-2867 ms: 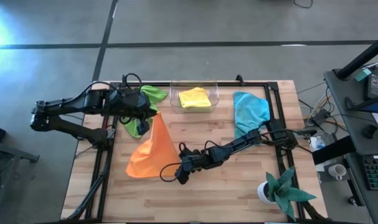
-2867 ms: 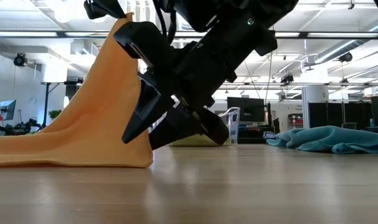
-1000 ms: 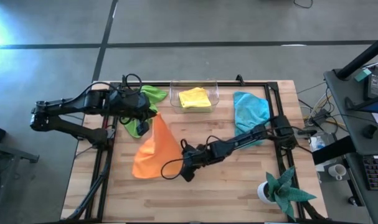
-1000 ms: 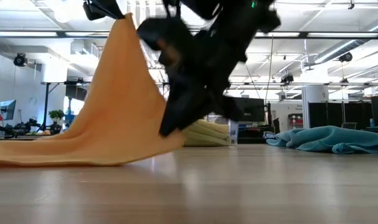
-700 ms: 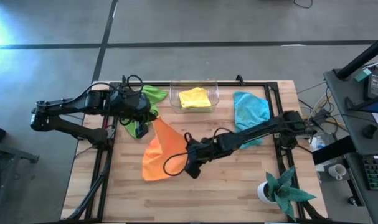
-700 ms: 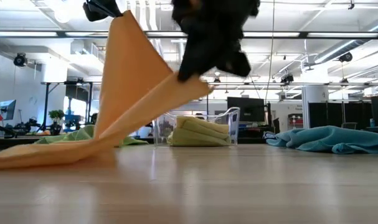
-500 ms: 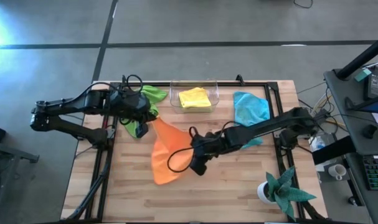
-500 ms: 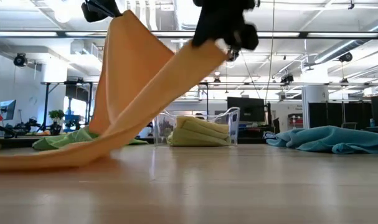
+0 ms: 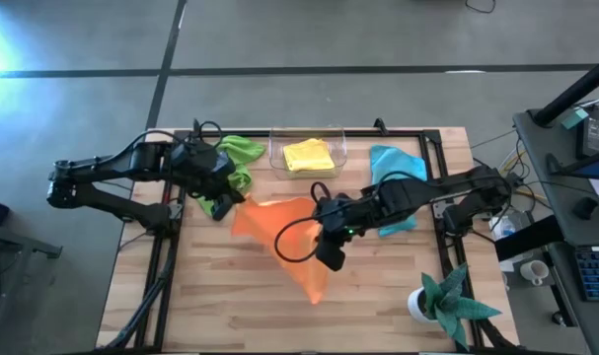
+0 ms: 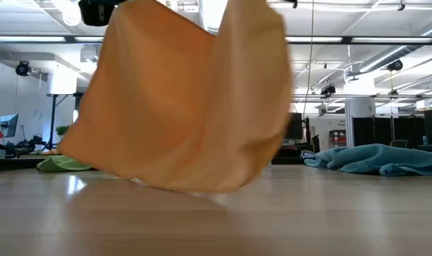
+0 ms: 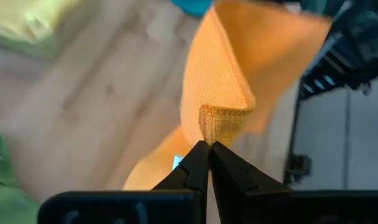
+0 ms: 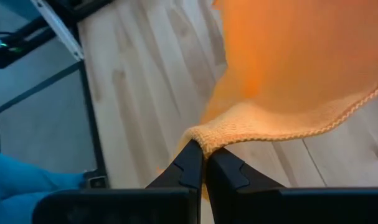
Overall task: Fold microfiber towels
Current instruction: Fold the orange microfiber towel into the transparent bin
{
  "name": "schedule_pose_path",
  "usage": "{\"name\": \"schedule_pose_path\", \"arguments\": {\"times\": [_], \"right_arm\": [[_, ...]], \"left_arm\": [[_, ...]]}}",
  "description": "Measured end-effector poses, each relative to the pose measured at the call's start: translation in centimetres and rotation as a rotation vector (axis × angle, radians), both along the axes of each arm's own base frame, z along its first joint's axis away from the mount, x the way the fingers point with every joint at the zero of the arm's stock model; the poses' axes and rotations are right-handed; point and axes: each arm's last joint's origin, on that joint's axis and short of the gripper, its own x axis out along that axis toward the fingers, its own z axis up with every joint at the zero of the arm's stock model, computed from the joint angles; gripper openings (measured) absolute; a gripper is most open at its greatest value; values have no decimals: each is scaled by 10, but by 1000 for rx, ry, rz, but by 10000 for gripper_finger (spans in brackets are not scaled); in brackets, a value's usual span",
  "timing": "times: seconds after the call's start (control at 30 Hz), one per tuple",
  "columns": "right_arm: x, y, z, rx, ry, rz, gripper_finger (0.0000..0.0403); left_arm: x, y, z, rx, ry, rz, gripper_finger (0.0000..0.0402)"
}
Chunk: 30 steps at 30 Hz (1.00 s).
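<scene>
Lifted clear of the wood since the earlier frames, the orange towel (image 9: 284, 237) now hangs spread in the air at the centre of the high view, where before it trailed on the table (image 9: 378, 306). The left gripper (image 11: 207, 152) pinches one corner with its jaws pressed together on the hem, centre-left; the right gripper (image 12: 203, 155) pinches another corner likewise, just right of centre. Both holds look thin, right at the edge, so a sharp tug apart could pull a corner free. A green towel lies upper left, the yellow towel (image 9: 308, 155) top centre, the blue towel (image 9: 398, 173) right.
</scene>
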Motion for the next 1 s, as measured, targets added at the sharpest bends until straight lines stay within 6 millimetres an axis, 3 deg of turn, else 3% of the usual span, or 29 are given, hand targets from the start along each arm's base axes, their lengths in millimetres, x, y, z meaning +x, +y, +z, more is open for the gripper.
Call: {"name": "schedule_pose_path", "arguments": {"times": [0.2, 0.4, 1.0], "right_arm": [[-8, 5, 26, 20, -34, 52, 8], [-14, 16, 38, 53, -47, 117, 8], [-30, 61, 26, 186, 38, 333, 8]], "left_arm": [[-2, -5, -4, -150, 46, -65, 0], [-1, -9, -3, -278, 54, -106, 0], [-1, -43, 3, -556, 124, -177, 0]]}}
